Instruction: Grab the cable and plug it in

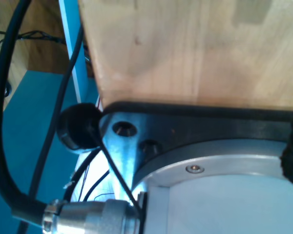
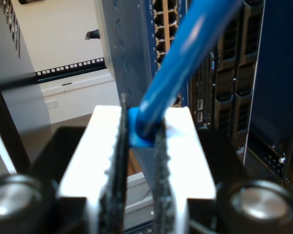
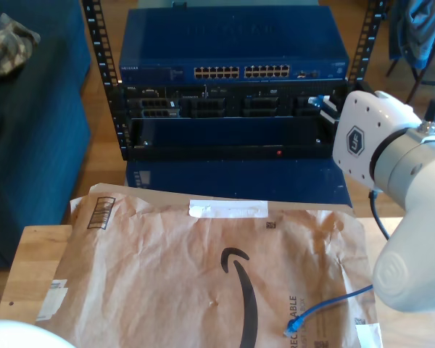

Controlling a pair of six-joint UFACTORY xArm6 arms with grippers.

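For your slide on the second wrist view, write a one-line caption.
End effector pinching the blue cable just ahead of the rack's blue network switch.

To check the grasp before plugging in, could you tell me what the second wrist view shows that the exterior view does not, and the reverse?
Second wrist view: my second gripper, jaws shut on the cable. Exterior view: the free plug lying on the brown paper mailer, and a white arm at the exterior view's right, reaching toward the rack. Both: the cable and the blue switch with its rows of ports.
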